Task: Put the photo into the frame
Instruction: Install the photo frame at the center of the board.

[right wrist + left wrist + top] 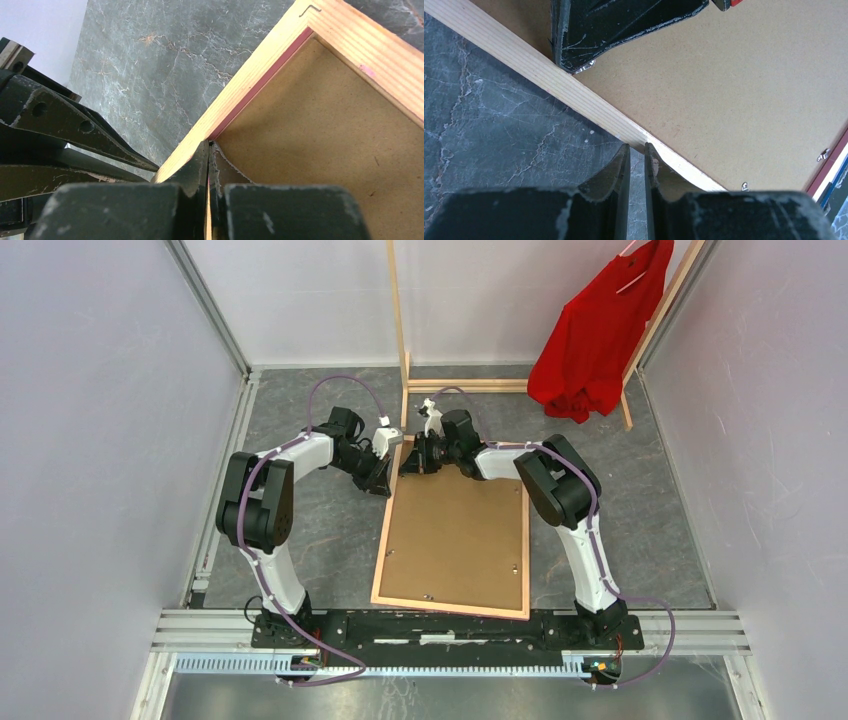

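Seen from above, the frame (pixel 455 530) was laid face down on the bench (pixel 330 530) between the two arms, with its brown backing uppermost. The left pincer (pixel 383 472) and the right pincer (pixel 412 458) were both set at the frame's far left corner, close together. A clothes rack (pixel 400 330) hung with a red garment (pixel 600 330) was placed at the far side, its left foot reaching almost to the frame's far left corner.

In the left wrist view, the left pincer's tips were seen narrowly parted against the outer edge of the light wood rail, and only grey bench was visible in the slot. A finger of the right pincer was seen over the backing, its tip beside a metal tab (pixel 585 65). Just past the near rail, a sliver of the robot's base was visible.

In the right wrist view, the right pincer was seen fully closed and holding nothing. Its tips were placed at the rail's inner edge, where the pink lip met the backing.
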Robot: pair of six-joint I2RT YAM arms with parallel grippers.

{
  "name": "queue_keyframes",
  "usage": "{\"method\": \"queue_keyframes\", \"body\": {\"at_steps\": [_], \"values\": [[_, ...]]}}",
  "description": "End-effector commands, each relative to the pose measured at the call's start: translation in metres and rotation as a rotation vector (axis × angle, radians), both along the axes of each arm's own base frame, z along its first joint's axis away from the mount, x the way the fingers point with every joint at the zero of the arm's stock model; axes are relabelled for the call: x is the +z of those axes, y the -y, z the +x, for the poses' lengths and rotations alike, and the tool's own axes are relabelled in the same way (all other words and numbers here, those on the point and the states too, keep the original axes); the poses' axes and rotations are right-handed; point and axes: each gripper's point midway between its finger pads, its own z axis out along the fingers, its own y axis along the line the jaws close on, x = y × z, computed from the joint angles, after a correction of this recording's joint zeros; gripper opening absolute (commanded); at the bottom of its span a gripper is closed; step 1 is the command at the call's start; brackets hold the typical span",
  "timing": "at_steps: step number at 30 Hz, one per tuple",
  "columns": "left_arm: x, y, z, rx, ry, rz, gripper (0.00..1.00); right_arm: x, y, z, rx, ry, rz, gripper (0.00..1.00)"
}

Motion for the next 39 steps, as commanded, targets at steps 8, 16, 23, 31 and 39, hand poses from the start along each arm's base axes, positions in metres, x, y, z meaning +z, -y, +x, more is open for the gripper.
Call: {"method": "queue_keyframes", "body": {"at_steps": [8, 16, 23, 31, 39], "values": [[-0.003, 0.001, -0.003, -0.03, 0.033, 0.024, 0.21, 0.04, 0.007, 0.022, -0.019, 0.077, 0.072, 0.0], [-0.004, 0.001, -0.004, -0.031, 0.029, 0.021, 0.2, 0.015, 0.011, 0.015, -0.021, 0.034, 0.039, 0.0], [-0.003, 0.002, -0.003, -0.029, 0.028, 0.017, 0.2, 0.001, 0.0, 0.002, 0.028, 0.034, -0.024, 0.0], [-0.004, 0.001, -0.003, -0.03, 0.029, 0.021, 0.2, -0.008, -0.004, -0.011, 0.057, 0.018, -0.048, 0.0], [-0.001, 0.003, -0.001, -0.024, 0.031, 0.016, 0.2, 0.034, 0.001, 0.018, 0.014, 0.118, -0.036, 0.07]]}}
